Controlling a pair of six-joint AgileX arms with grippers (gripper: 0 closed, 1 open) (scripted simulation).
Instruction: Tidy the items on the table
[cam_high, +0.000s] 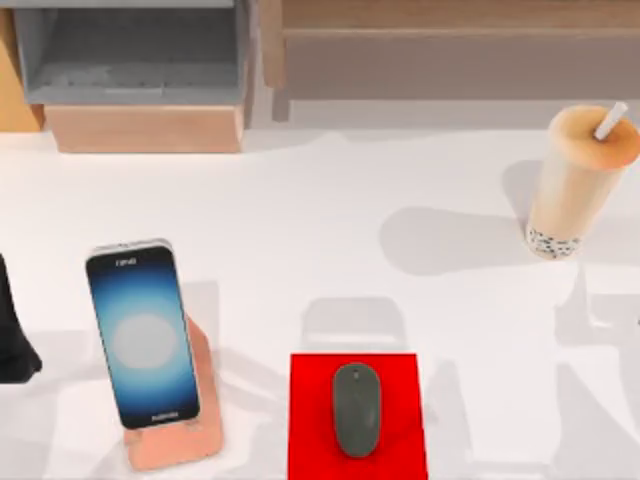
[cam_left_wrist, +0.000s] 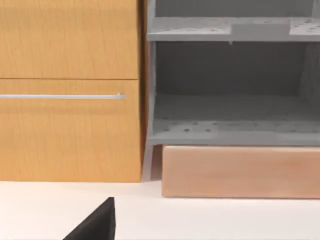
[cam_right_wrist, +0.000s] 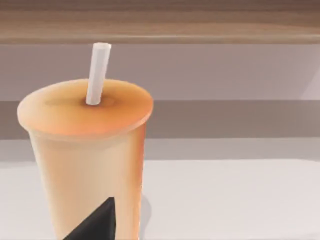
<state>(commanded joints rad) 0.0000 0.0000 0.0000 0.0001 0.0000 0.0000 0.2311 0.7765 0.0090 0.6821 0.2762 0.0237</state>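
Note:
The smartphone (cam_high: 143, 335), its screen glowing blue-white, leans on a pink-copper stand (cam_high: 180, 440) at the table's front left. A dark grey oval mouse (cam_high: 356, 408) lies on a red pad (cam_high: 310, 430) at the front middle. The tan bubble-tea cup (cam_high: 575, 185) with its white straw (cam_high: 608, 121) stands upright at the right. My left arm (cam_high: 15, 335) is a black shape at the left edge, apart from the phone. In the right wrist view the cup (cam_right_wrist: 87, 150) is close ahead, with a black tip of my right gripper (cam_right_wrist: 97, 225) low in front of it.
A wooden shelf unit with a grey compartment (cam_high: 135, 60) runs along the back left, and a long wooden shelf (cam_high: 450, 55) along the back right. The left wrist view faces a wooden drawer front (cam_left_wrist: 70, 90) and the grey compartment (cam_left_wrist: 230, 105). White tabletop (cam_high: 330, 230) lies between the items.

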